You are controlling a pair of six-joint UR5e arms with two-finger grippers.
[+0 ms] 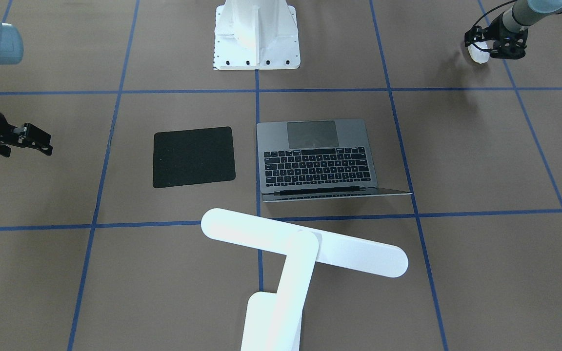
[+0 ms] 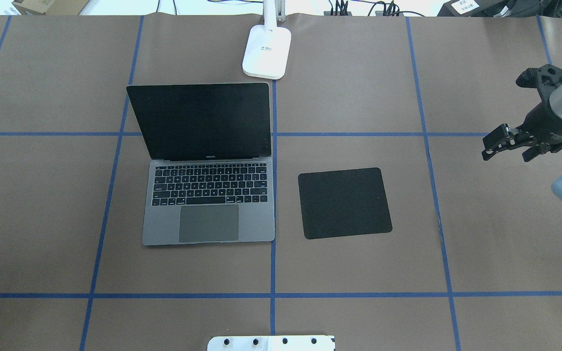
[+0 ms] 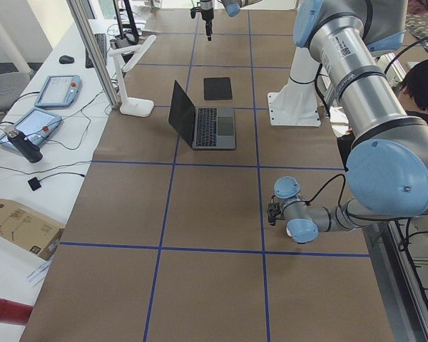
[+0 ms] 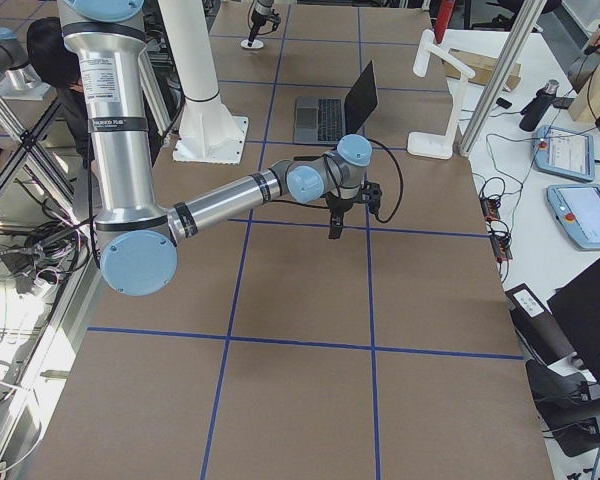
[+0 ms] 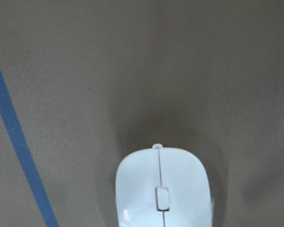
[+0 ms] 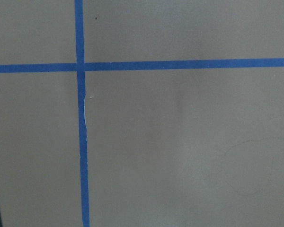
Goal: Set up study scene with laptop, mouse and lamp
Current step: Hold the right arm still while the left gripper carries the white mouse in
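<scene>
The open grey laptop (image 2: 208, 204) stands left of the table's middle, its dark screen upright. The white lamp (image 1: 305, 241) stands behind it, with its base (image 2: 267, 51) at the far edge and its bar head over the table. My left gripper (image 1: 481, 46) is at the near left of the table, outside the overhead view, and is open just above the white mouse (image 1: 479, 55). The mouse fills the bottom of the left wrist view (image 5: 162, 189), where a shadow lies beyond it and the fingers do not show. My right gripper (image 2: 500, 144) is open and empty at the right side, above bare table.
A black square mat (image 2: 344, 202) lies flat just right of the laptop. The white bolted robot pedestal (image 1: 256, 34) stands at the near edge. Blue tape lines cross the brown table cover (image 2: 359, 268). The right wrist view shows only cover, tape and the mat's edge.
</scene>
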